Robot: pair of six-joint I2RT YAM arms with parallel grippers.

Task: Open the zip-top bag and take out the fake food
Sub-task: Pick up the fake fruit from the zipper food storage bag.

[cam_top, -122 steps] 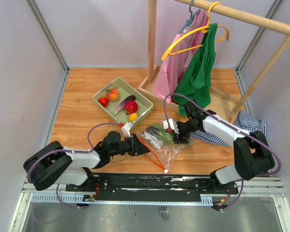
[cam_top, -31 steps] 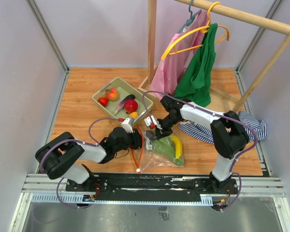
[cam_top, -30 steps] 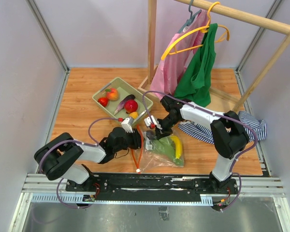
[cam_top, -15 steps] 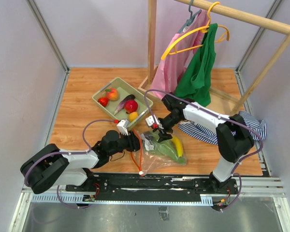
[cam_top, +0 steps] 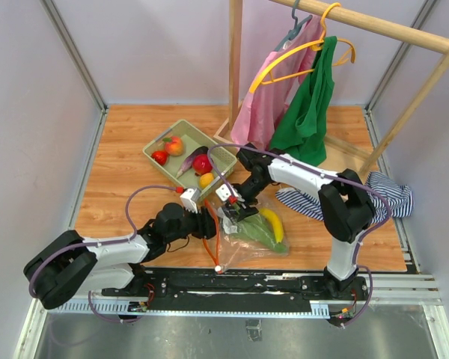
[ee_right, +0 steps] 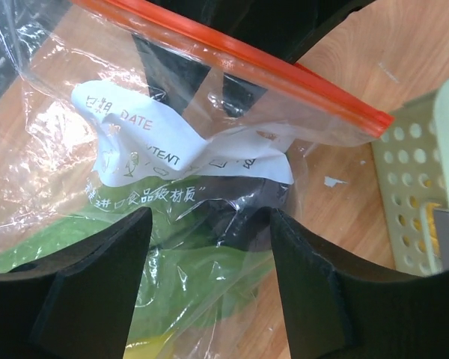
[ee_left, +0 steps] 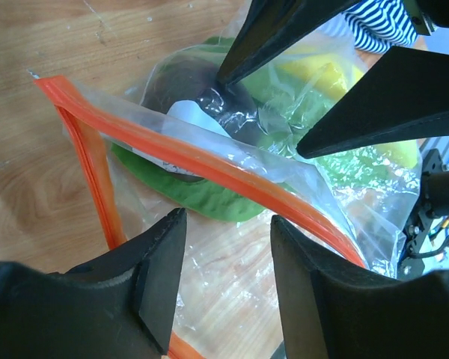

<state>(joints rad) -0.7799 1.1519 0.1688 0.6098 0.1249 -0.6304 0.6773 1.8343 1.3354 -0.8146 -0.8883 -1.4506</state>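
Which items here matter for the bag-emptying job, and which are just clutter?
Job:
- zip-top bag
- banana and green piece inside it
- fake food in the green basket

Lying about:
- wooden rack
- pink garment
- green garment
- striped cloth

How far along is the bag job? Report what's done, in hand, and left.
Done: the zip strip looks parted at the mouth of the zip-top bag, and a peach and other pieces lie in the basket. In hand: nothing is gripped; the left gripper and right gripper stand open at the bag. Left: the banana and green piece are inside it.
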